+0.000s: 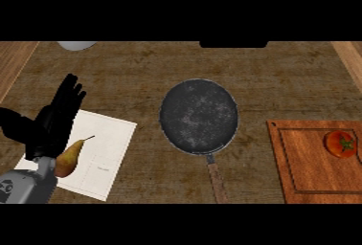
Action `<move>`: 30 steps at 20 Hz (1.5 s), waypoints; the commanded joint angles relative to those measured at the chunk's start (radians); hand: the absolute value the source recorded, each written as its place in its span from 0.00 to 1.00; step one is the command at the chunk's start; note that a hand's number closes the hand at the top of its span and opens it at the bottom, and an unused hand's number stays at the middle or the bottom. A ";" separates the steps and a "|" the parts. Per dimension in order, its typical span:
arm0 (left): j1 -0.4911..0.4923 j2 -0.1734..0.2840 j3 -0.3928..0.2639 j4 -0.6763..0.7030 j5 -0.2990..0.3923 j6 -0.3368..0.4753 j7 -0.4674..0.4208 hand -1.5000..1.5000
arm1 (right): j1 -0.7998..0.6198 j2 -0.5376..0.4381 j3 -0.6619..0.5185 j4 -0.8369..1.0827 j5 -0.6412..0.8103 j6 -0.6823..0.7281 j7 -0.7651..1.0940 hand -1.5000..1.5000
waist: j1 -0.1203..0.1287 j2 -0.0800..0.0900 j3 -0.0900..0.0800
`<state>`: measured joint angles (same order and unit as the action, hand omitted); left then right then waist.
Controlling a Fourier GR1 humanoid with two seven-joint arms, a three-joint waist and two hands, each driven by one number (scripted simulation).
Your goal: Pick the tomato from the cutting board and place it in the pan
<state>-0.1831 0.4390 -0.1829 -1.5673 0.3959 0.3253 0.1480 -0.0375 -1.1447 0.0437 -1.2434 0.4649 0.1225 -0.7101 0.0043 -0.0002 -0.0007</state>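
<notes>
At the lower left a grey forearm is cut off by the view's edge, and above it the black left hand [60, 112] is seen with its fingers [71, 91] straight and spread, pointing up, holding nothing. Just beside it a yellow-brown pear [68, 157] with a thin stem lies on a pale sheet of paper [106, 143], whose left part is hidden by the arm. At the right a reddish wooden board [300, 165] with a grooved border is cut off by the right edge; the glossy red tomato [340, 144] with a green stalk rests on it, near that edge. In the middle of the rough brown bench [141, 67] lies a dark, speckled, oval-looking pan [198, 116], its wooden handle pointing near. At the far edge a pale rounded object [76, 45] and a dark shape [233, 44] are mostly cut off and cannot be made out. The right hand is not seen.
</notes>
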 commanded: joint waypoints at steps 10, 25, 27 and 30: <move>0.018 -0.026 0.069 -0.010 -0.029 -0.040 0.033 0.50 | 0.184 0.029 -0.066 -0.276 0.250 -0.111 0.220 0.00 | -0.020 -0.004 0.000; 0.056 -0.086 0.115 -0.057 -0.111 -0.101 0.054 0.50 | 0.070 0.307 -0.006 -0.278 0.526 -0.028 0.373 0.00 | 0.002 0.000 0.001; -0.049 -0.128 0.132 0.108 -0.130 -0.117 -0.005 0.50 | 0.094 0.293 -0.057 -0.310 0.508 0.020 0.368 0.00 | -0.010 0.001 0.000; 0.031 -0.159 0.091 -0.025 -0.171 -0.079 0.048 0.50 | 0.004 0.360 -0.017 -0.181 0.570 -0.012 0.323 0.00 | 0.001 0.001 0.001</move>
<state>-0.1579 0.3185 -0.0771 -1.5799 0.2642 0.2301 0.1922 0.0378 -0.8429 0.0097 -1.5318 0.9796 0.1284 -0.3552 0.0007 -0.0002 -0.0002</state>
